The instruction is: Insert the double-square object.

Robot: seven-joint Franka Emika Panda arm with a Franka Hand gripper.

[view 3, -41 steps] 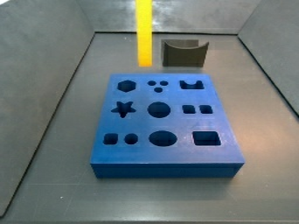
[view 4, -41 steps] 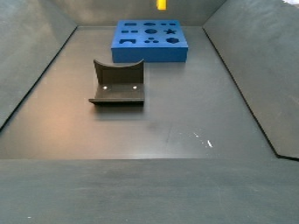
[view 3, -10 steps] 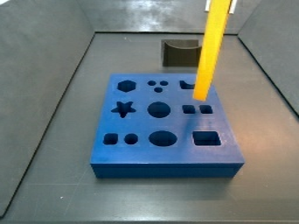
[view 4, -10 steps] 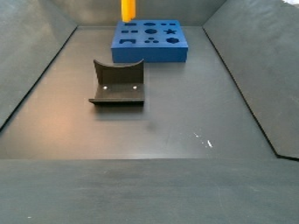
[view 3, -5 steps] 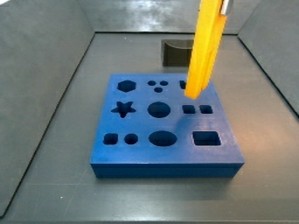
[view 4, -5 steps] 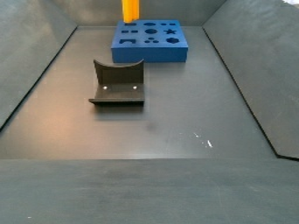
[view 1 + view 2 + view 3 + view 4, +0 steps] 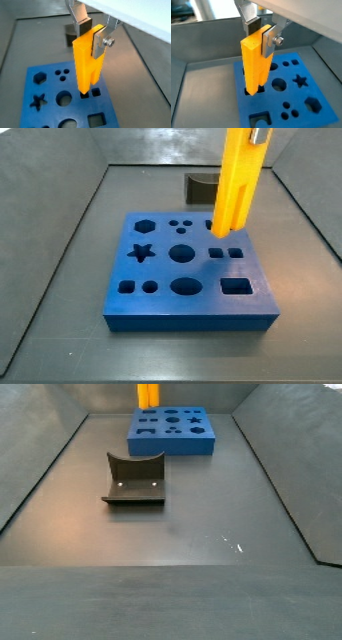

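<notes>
In both wrist views I see my hand (image 7: 92, 31) clamped on the double-square object (image 7: 88, 62), its silver fingers (image 7: 268, 36) pressing the top; the bar hangs upright, its lower end over the blue block (image 7: 304, 107).

In a side view the double-square object (image 7: 235, 183) stands at upper right above the blue block (image 7: 187, 273).

In a side view the dark grey curved piece (image 7: 135, 479) sits mid-left on the surface (image 7: 201, 534).

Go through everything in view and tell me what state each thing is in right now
Gripper: shut on the double-square object, above the blue block.
Double-square object: held upright, lower end over the block, not inserted.
Blue block: flat on the floor, holes empty.
Dark grey curved piece: on the floor, untouched.
</notes>
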